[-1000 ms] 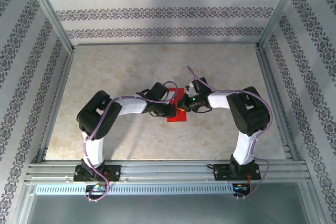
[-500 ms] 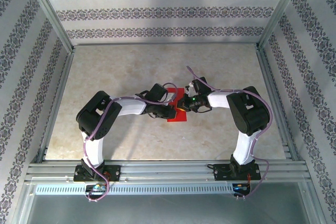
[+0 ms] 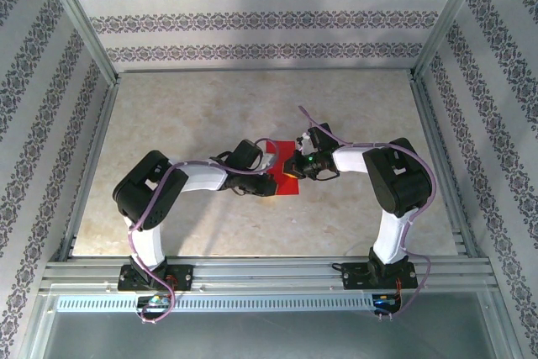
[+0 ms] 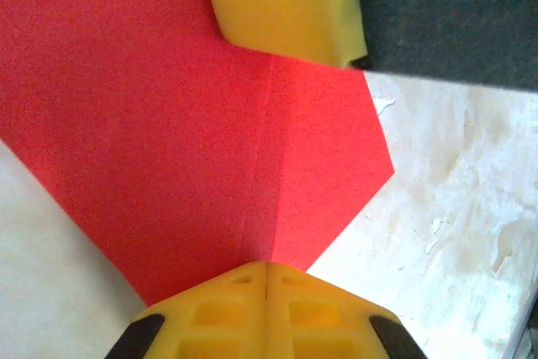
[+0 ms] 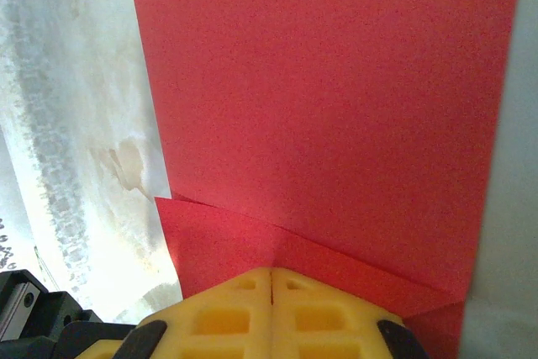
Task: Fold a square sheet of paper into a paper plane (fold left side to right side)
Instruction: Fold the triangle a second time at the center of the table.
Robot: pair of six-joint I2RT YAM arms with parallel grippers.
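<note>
Presently, paper: folded red sheet of paper [image 3: 286,186] lies flat on the bench [image 3: 210,107], centre of the top view.
Left hand [image 4: 266,271]: clenched, tips over the crease.
Right hand [image 5: 271,275]: clenched, tips over the sheet.

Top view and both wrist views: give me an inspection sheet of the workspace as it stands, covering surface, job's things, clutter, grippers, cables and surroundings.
Surface: pale marbled table, stained near the paper in the wrist views.
Job's things: red paper lying flat mid-table between the arms, partly folded, with a straight crease and overlapping layers.
Clutter: nothing seen.
Grippers: left gripper shut, pads together, tip at the paper's crease; right gripper shut, tip on the paper's folded layers.
Cables: purple cables run along both arms, with a loose loop by the left wrist.
Surroundings: patterned walls on three sides and a metal frame.
</note>
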